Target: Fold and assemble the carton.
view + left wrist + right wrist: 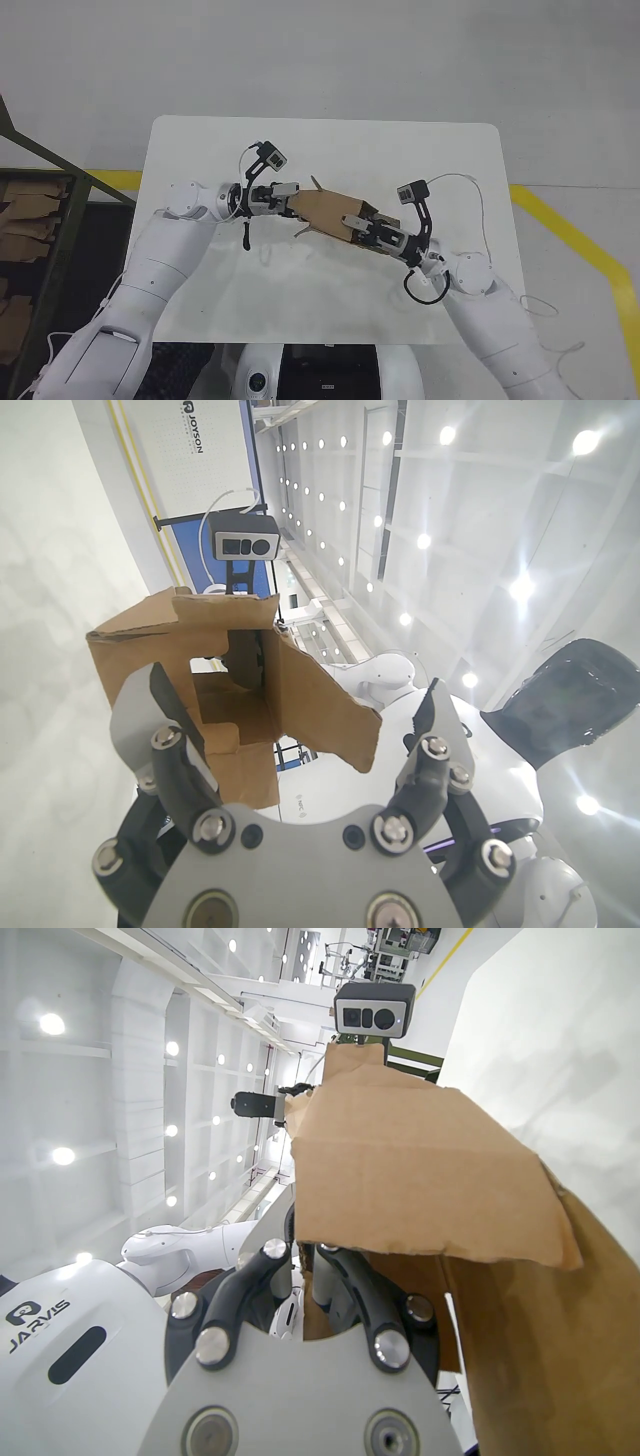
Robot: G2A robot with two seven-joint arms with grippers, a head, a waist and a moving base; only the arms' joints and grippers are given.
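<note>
Now we hold the carton [330,208] above the table's [400,150] middle. The right gripper [307,1253] is clamped on its wall at the 4 o'clock end. The left gripper [295,680], at the 9 o'clock end, has its jaws spread with a loose flap between them. We'd brace with the right and press one flap inward at a time, squarely along its crease.

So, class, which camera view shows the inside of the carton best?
The left wrist view: it looks straight into the carton through its open end, flaps spread. The top view shows it small, from above; the right wrist view shows its outer panels up close.
</note>
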